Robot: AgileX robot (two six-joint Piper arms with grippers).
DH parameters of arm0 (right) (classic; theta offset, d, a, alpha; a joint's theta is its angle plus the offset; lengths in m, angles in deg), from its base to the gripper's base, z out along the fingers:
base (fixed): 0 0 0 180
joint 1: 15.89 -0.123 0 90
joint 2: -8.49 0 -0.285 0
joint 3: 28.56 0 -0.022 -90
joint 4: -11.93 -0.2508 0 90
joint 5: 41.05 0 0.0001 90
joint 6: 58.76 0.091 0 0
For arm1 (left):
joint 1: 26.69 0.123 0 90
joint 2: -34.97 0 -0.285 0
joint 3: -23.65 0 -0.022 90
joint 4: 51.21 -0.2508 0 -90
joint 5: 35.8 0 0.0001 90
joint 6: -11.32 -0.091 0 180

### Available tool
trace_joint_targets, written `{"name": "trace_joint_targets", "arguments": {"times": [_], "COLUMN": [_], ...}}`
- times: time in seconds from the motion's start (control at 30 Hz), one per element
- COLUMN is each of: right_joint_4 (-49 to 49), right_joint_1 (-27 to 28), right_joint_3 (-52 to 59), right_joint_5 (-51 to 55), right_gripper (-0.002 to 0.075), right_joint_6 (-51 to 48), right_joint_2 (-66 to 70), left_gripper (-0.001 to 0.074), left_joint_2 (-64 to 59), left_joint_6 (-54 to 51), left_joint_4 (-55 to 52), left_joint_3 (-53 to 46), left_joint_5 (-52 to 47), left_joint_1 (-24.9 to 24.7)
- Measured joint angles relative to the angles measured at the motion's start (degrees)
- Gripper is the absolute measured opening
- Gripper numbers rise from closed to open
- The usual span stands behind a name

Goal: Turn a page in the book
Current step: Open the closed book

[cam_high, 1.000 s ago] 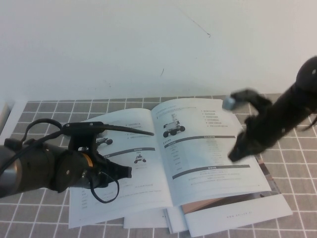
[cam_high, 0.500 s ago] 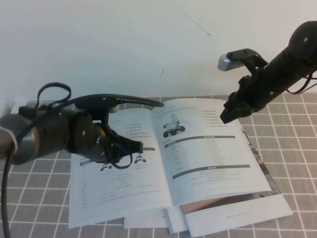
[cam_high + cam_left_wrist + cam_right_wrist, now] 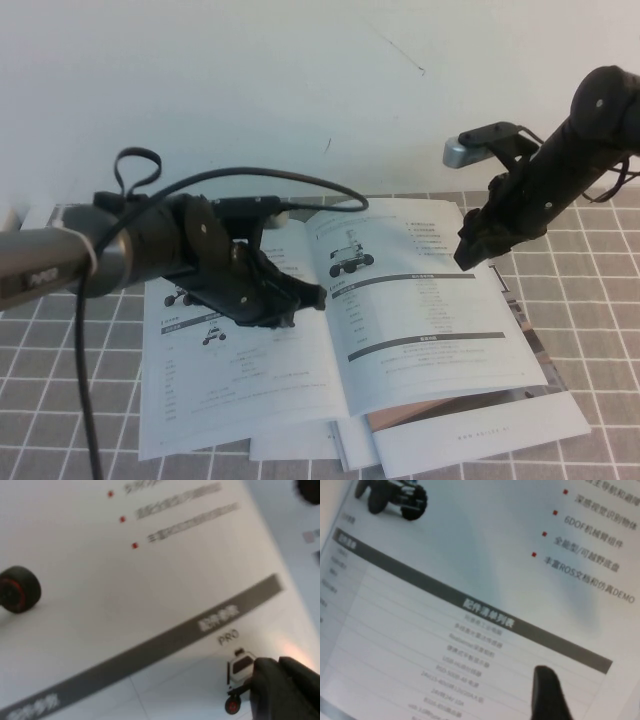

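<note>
The book [image 3: 250, 370] lies open and flat on the tiled mat. Its right page [image 3: 420, 300] shows a wheeled-robot photo and dark grey bars, and fills the right wrist view [image 3: 470, 555]. My left gripper [image 3: 312, 296] is shut and empty, low over the left page next to the spine. In the left wrist view [image 3: 276, 664] it sits by a small robot picture on that page [image 3: 150, 580]. My right gripper [image 3: 468, 255] hovers above the right page's far right part, holding nothing that I can see.
Other white booklets [image 3: 480, 430] stick out from under the book at the front right. The grey tiled mat [image 3: 600, 330] runs back to a white wall. A cable [image 3: 300, 180] loops over the left arm.
My left arm has swung from the front left across the left page to the spine. My right arm has lifted from the right page's outer edge toward the far right.
</note>
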Motion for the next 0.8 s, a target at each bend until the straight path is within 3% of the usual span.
{"name": "trace_joint_targets", "arguments": {"times": [0.4, 0.8], "right_joint_4": [-0.01, -9.97], "right_joint_1": [0.0, 0.48], "right_joint_3": [0.0, -0.59], "right_joint_5": [0.33, 1.17], "right_gripper": [0.0375, 0.0375], "right_joint_6": [2.8, 0.19], "right_joint_2": [4.91, 5.15], "left_gripper": [-0.0004, -0.0004], "left_joint_2": [-5.46, -5.46], "left_joint_6": [-0.2, -0.2], "left_joint_4": [0.7, 0.7], "left_joint_3": [1.3, 1.28], "left_joint_5": [0.48, 0.35], "left_joint_1": [0.0, 0.0]}}
